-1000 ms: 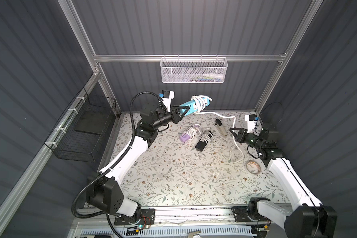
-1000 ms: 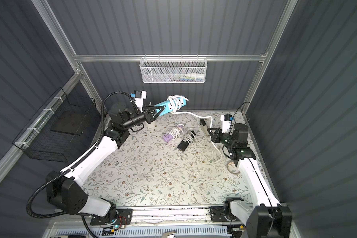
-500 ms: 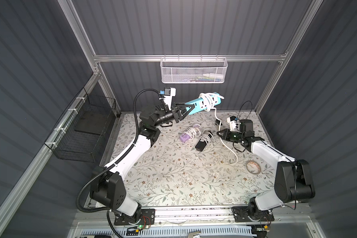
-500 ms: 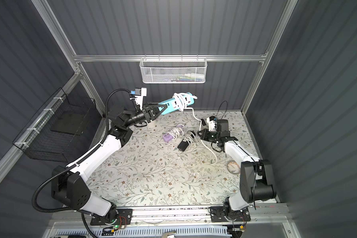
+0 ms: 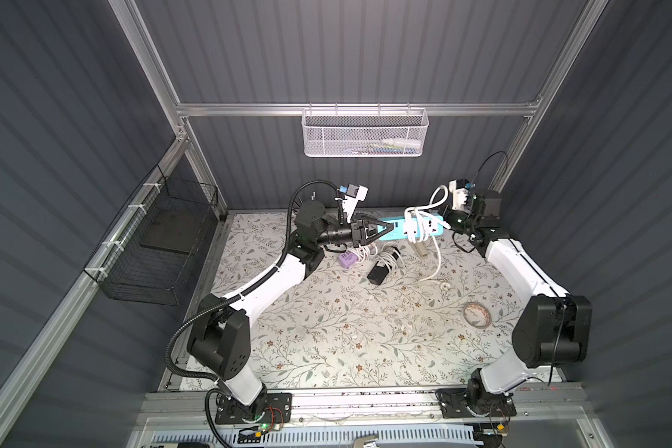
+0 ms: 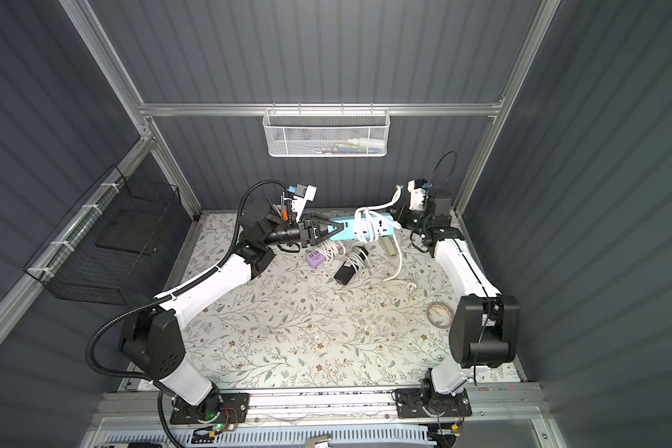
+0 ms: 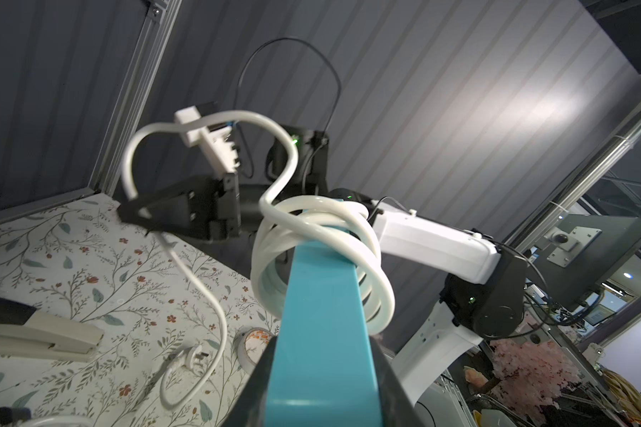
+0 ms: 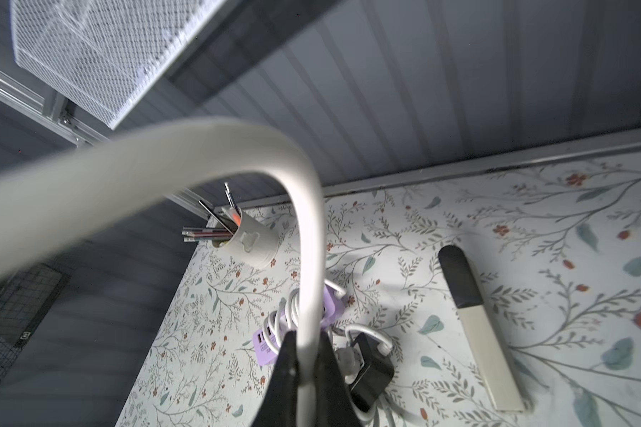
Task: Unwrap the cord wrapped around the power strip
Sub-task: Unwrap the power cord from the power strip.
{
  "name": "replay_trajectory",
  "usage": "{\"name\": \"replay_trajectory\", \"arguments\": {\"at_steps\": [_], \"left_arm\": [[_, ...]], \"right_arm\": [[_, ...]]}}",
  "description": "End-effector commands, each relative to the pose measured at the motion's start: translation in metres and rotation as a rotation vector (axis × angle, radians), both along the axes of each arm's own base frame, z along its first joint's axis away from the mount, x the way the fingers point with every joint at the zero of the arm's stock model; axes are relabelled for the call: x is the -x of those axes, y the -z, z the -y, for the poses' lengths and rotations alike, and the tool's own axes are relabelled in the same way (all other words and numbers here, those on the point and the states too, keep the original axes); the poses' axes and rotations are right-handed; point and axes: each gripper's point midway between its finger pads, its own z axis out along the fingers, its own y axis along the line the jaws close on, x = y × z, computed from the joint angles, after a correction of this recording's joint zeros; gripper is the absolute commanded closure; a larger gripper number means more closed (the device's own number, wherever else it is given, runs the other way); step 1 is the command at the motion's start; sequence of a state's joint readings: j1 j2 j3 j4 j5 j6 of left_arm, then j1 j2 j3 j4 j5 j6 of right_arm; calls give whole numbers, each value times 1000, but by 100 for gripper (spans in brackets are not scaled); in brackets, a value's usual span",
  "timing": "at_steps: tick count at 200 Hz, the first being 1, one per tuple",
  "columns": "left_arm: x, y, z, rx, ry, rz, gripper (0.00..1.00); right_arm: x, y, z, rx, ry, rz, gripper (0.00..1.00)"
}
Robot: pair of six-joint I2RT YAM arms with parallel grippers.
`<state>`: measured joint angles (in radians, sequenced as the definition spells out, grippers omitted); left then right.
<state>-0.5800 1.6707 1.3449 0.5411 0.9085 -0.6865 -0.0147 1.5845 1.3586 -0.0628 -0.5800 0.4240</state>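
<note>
Left arm [image 5: 266, 277] and right arm [image 5: 520, 267]: white shells, chunky black joints; ribbed black hose [image 5: 170, 345] (left only) loops beside the left base [image 5: 253, 411].

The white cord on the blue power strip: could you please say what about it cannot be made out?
Turns remaining: coils of the cord overlap on the power strip in the left wrist view; too small to count in both top views.
Strip's far end: hidden behind the coils, left wrist view.
Cord by the right gripper: blurred near the lens, cut off by the picture's edge, right wrist view.
</note>
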Motion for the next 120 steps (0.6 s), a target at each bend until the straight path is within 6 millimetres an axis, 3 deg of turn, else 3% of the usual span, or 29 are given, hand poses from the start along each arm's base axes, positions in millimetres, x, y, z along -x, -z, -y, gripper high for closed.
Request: {"name": "replay_trajectory", "arguments": {"at_steps": [1, 34, 59, 90, 120], "left_arm": [[-17, 12, 2, -47, -45, 26, 100], [-42, 36, -7, -143, -167, 7, 100], [-65, 38, -31, -179, -298, 13, 100], [-76, 13, -68, -151, -452, 86, 100], [-69, -23, -100, -135, -587, 217, 100]], "right_arm": [[20, -46, 6, -17, -14, 69, 100], [47, -67, 21, -29, 14, 101, 100], [64, -64, 35, -40, 50, 81, 100], [73, -29, 55, -28, 121, -10, 100], [73, 24, 69, 2, 187, -134, 100]]}}
